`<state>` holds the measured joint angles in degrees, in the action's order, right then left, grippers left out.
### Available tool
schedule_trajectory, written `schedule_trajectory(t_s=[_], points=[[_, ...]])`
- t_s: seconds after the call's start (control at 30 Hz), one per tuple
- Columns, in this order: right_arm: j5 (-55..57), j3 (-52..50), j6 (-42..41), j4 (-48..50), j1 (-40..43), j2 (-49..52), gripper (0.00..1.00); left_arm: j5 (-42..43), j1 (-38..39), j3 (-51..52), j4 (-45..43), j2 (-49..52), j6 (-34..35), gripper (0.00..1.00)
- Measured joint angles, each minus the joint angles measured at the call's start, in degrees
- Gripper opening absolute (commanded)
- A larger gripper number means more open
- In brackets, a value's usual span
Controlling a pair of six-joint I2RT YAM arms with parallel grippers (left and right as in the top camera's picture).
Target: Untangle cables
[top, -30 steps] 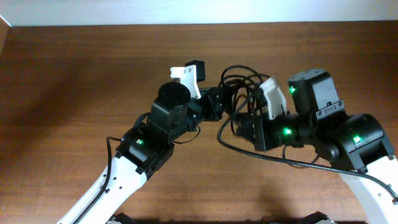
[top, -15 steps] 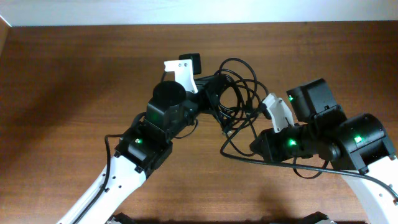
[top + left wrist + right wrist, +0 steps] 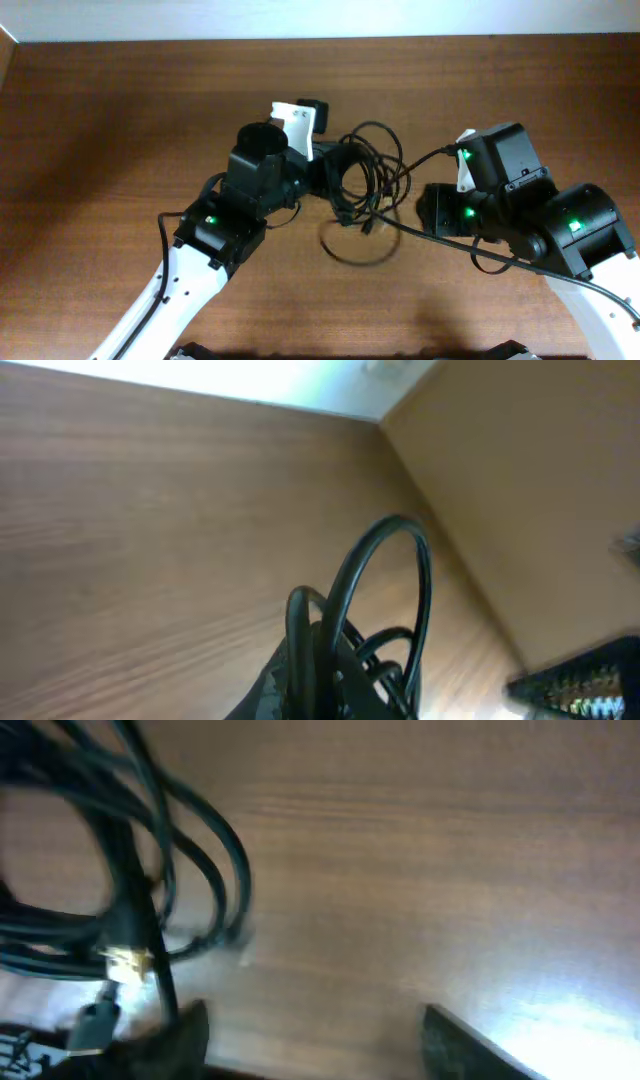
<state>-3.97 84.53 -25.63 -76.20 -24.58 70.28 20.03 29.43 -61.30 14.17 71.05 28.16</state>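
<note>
The cables (image 3: 365, 170) are a tangle of thin black loops at the middle of the table, with one loop (image 3: 355, 248) hanging toward the front. My left gripper (image 3: 330, 180) is shut on the left side of the bundle. In the left wrist view the cords (image 3: 385, 590) arch up out of the shut left gripper (image 3: 330, 685). My right gripper (image 3: 425, 205) stands just right of the tangle. In the right wrist view the right gripper (image 3: 320, 1040) is open with bare wood between its fingers (image 3: 460, 1045). The cables (image 3: 135, 870) and a gold-tipped plug (image 3: 125, 958) sit to its left.
The brown wooden table (image 3: 120, 130) runs to a pale wall at the back. A thicker black arm cable (image 3: 500, 265) trails from the right arm across the table's right side. The arm bodies come in from the front left and the right.
The right gripper has opened and let go of the cables, pulling back to the right. A freed loop has dropped and hangs from the bundle. The left arm has shifted slightly left with the bundle.
</note>
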Motion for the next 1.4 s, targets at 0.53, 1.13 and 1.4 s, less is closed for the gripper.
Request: schedule_trajectory(t_s=[0.53,1.13,1.4], points=[[-15.8,0.0,17.8,8.9,0.0,-2.5,0.75,13.1,0.0,0.0,-0.3,0.0,-29.0,0.00],[-30.4,0.0,40.0,11.2,-0.1,-2.8,0.34,56.5,-9.2,0.0,-11.9,0.1,-38.5,0.00],[-33.0,0.0,40.3,12.4,-0.1,-2.9,0.04,57.8,-9.3,0.0,-13.7,0.1,-38.6,0.99]])
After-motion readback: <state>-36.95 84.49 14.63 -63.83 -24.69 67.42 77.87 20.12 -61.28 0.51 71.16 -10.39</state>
